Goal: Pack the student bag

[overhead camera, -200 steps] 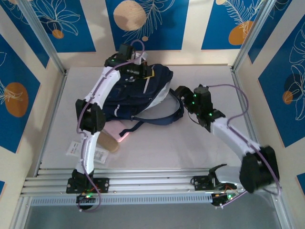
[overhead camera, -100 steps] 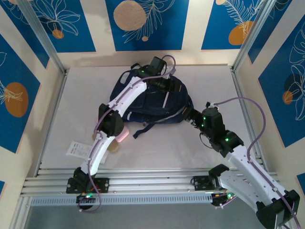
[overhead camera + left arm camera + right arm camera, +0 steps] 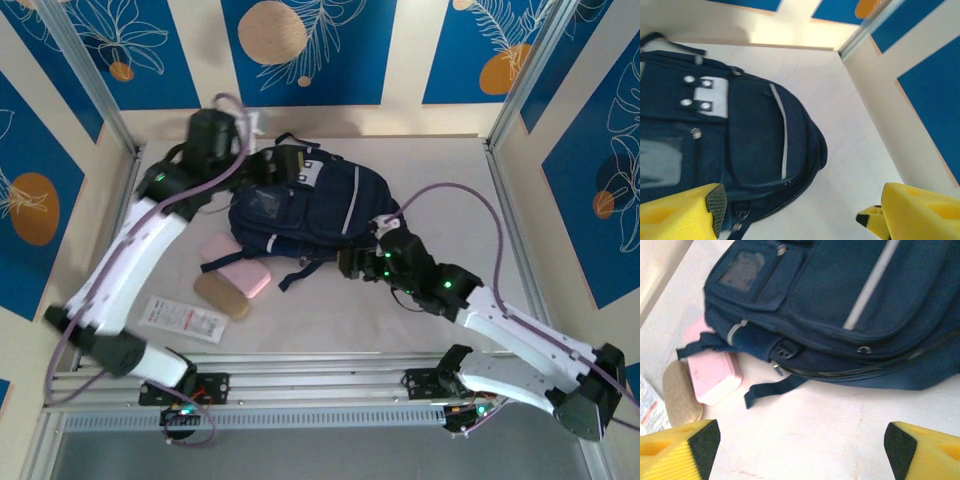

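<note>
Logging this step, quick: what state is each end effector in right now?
Left end effector: open, holding nothing.
Right end effector: open, holding nothing.

In the left wrist view the student bag [image 3: 755, 150] runs off the left edge, blurred there. The white packet [image 3: 183, 320] at lower left overhead has print too small to read.

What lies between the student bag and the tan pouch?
A pink case, between the student bag and the tan pouch, in the right wrist view.
</note>
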`<action>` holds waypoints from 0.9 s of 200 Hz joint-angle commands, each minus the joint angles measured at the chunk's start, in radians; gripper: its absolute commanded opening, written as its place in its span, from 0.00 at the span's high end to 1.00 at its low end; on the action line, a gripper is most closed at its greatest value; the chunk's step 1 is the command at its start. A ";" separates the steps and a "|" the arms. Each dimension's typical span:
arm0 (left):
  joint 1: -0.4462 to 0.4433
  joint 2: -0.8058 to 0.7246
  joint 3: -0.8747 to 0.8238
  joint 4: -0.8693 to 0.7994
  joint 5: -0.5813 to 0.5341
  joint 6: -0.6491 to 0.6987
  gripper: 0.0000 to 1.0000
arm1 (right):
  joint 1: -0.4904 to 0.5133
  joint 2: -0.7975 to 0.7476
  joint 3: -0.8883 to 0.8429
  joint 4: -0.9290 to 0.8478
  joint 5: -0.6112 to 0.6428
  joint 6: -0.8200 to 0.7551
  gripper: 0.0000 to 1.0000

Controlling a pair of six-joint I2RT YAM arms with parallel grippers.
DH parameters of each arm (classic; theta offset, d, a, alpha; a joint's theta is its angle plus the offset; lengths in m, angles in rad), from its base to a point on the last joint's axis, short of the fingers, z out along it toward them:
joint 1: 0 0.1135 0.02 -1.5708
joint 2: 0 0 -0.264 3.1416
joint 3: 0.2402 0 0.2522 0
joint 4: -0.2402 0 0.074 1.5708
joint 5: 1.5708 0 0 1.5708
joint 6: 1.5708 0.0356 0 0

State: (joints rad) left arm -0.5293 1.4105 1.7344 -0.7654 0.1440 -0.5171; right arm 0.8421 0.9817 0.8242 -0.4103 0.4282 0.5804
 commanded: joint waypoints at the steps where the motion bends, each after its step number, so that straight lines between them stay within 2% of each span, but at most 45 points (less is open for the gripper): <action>1: 0.037 -0.039 -0.154 -0.092 -0.120 -0.117 0.10 | 0.081 0.073 0.070 0.017 0.025 -0.102 0.13; 26: 0.100 -0.145 -0.272 -0.251 -0.194 -0.213 0.06 | 0.178 0.192 0.151 0.034 -0.055 -0.214 0.12; 38: 0.129 -0.195 -0.343 -0.307 -0.195 -0.266 0.05 | 0.204 0.254 0.190 0.031 -0.103 -0.230 0.11; 63: 0.188 -0.304 -0.504 -0.353 -0.216 -0.311 0.04 | 0.223 0.414 0.296 0.008 -0.263 -0.253 0.12; 87: 0.293 -0.405 -0.611 -0.384 -0.214 -0.324 0.03 | 0.260 0.606 0.431 -0.059 -0.336 -0.265 0.11; 103: 0.327 -0.447 -0.613 -0.424 -0.258 -0.324 0.03 | 0.297 0.722 0.520 -0.092 -0.342 -0.267 0.10; 127: 0.330 -0.495 -0.580 -0.447 -0.305 -0.317 0.03 | 0.340 0.871 0.633 -0.134 -0.330 -0.262 0.08; 180: 0.328 -0.560 -0.546 -0.447 -0.259 -0.293 0.03 | 0.352 1.052 0.774 -0.198 -0.359 -0.189 0.05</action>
State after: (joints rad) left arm -0.2073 0.8806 1.1694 -1.1904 -0.1230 -0.8135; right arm 1.1934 1.9892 1.5269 -0.5457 0.1101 0.3538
